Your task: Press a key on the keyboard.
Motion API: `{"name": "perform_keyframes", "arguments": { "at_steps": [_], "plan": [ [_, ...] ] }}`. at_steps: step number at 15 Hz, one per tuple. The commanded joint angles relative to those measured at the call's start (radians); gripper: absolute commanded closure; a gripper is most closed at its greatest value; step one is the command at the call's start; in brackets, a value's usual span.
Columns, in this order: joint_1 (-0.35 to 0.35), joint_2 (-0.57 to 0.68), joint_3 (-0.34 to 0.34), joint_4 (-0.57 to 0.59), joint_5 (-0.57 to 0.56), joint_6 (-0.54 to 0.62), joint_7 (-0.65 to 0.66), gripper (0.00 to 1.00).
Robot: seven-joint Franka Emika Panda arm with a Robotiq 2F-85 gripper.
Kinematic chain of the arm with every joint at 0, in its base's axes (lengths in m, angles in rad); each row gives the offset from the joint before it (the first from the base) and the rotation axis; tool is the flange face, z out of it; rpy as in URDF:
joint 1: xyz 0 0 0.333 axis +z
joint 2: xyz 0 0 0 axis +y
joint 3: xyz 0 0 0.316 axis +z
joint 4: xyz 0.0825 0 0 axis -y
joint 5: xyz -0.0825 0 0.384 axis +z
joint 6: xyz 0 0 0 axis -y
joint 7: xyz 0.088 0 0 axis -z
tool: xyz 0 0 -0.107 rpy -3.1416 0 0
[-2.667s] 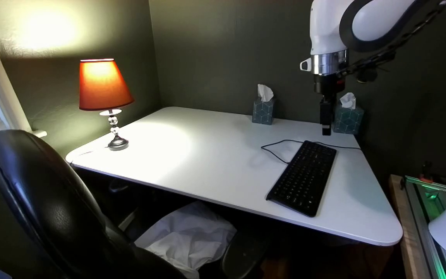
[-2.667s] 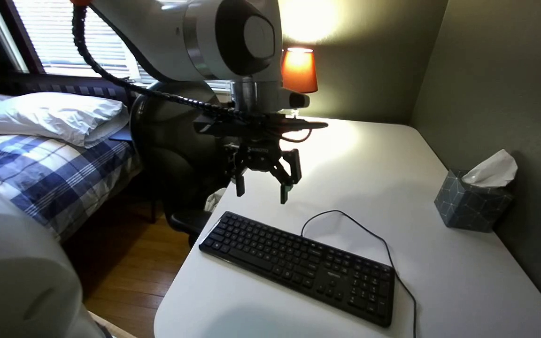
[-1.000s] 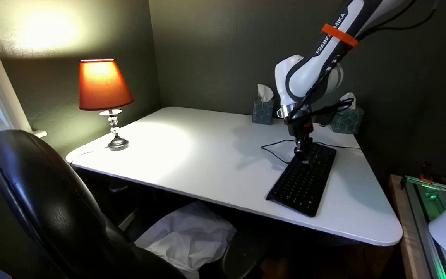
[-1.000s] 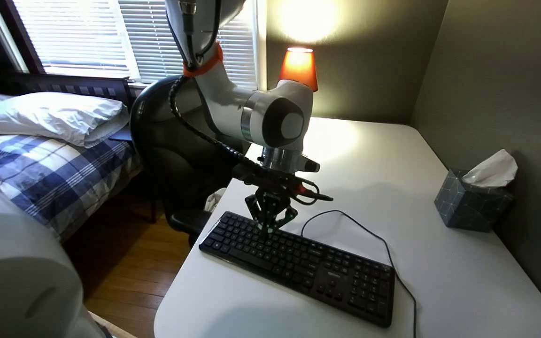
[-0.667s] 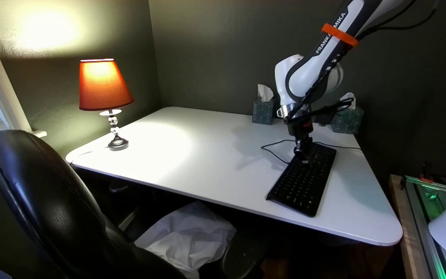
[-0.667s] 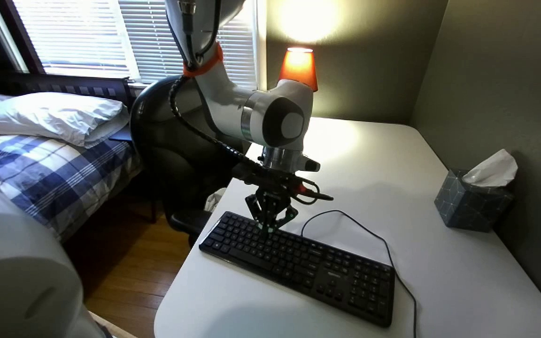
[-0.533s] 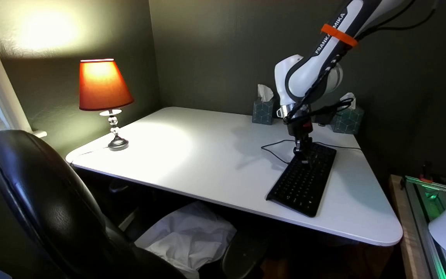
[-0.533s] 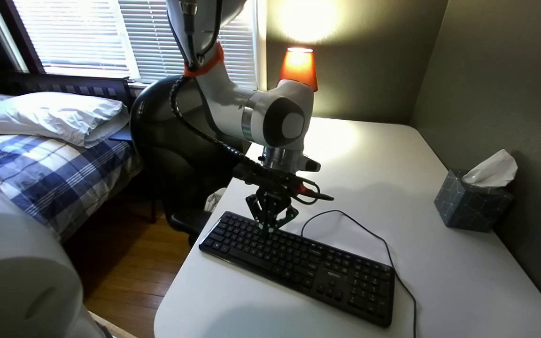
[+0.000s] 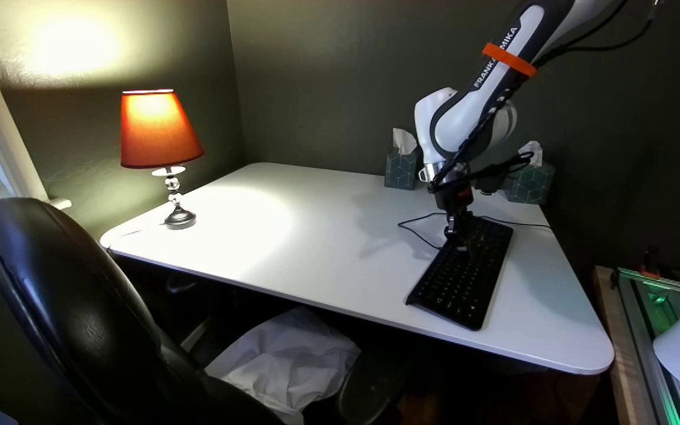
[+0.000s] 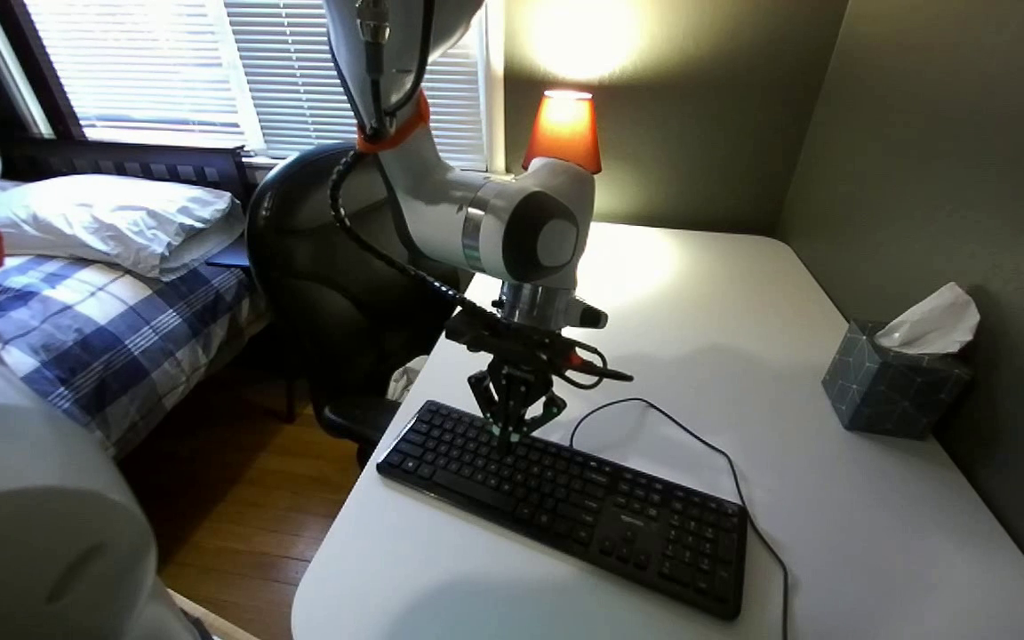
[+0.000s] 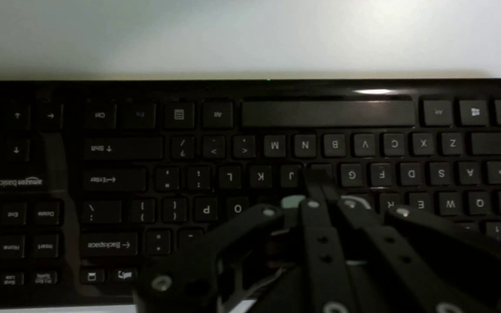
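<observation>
Keyboard [image 10: 570, 507] lies flat and black on a white table [image 10: 708, 302], one short end close to the edge. The jaws point down at its letter rows, narrow, sides together with nothing held. In the wrist view the fingertips [image 11: 313, 182] cover most of the key [image 11: 324, 167] between J [image 11: 291, 176] and G [image 11: 352, 175]; dark on dark, touching cannot be told from hovering. That is probably the chief risk: stop a shade high and the key goes unpressed; push too deep and the keyboard takes the strain. Both tips look about as wide as one key, so a sideways drift could catch J or G. A slanted push might skid the keyboard.
</observation>
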Motion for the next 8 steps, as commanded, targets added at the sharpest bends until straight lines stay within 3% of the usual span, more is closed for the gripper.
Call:
{"name": "perform_keyframes", "arguments": {
  "at_steps": [1, 8],
  "plan": [
    [-0.007, 0.034, 0.011, 0.027, 0.021, -0.008, -0.014, 1.0],
    [-0.012, 0.069, 0.017, 0.054, 0.028, -0.009, -0.019, 1.0]
  ]
}}
